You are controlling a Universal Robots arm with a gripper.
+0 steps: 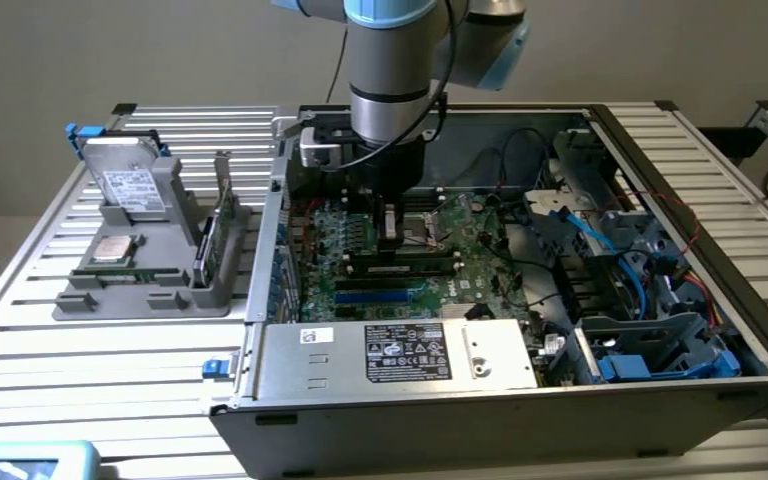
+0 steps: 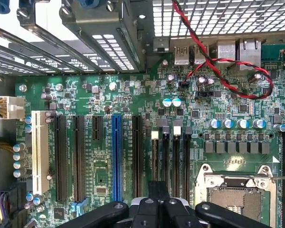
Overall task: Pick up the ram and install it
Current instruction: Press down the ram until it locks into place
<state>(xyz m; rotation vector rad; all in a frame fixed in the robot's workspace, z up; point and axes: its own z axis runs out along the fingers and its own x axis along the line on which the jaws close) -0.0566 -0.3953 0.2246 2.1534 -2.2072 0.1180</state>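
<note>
I'm looking down at a green motherboard [image 2: 133, 95] inside the open grey metal computer case [image 1: 491, 410]. A twisted red-and-black cable [image 2: 218, 57] loops over it; a blue expansion slot [image 2: 116, 156] stands among black ones. Outside, a grey plastic parts tray [image 1: 131, 290] carries a square silver processor chip [image 1: 115, 248].

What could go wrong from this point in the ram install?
1. The tool is shut and hangs low over the motherboard, just above the narrow memory slots. If it is off line with a slot, pressing down would likely load the board or the slot's edge instead.
2. The open processor socket lies right beside those slots. A sideways slip could bring the tool onto it.
</note>
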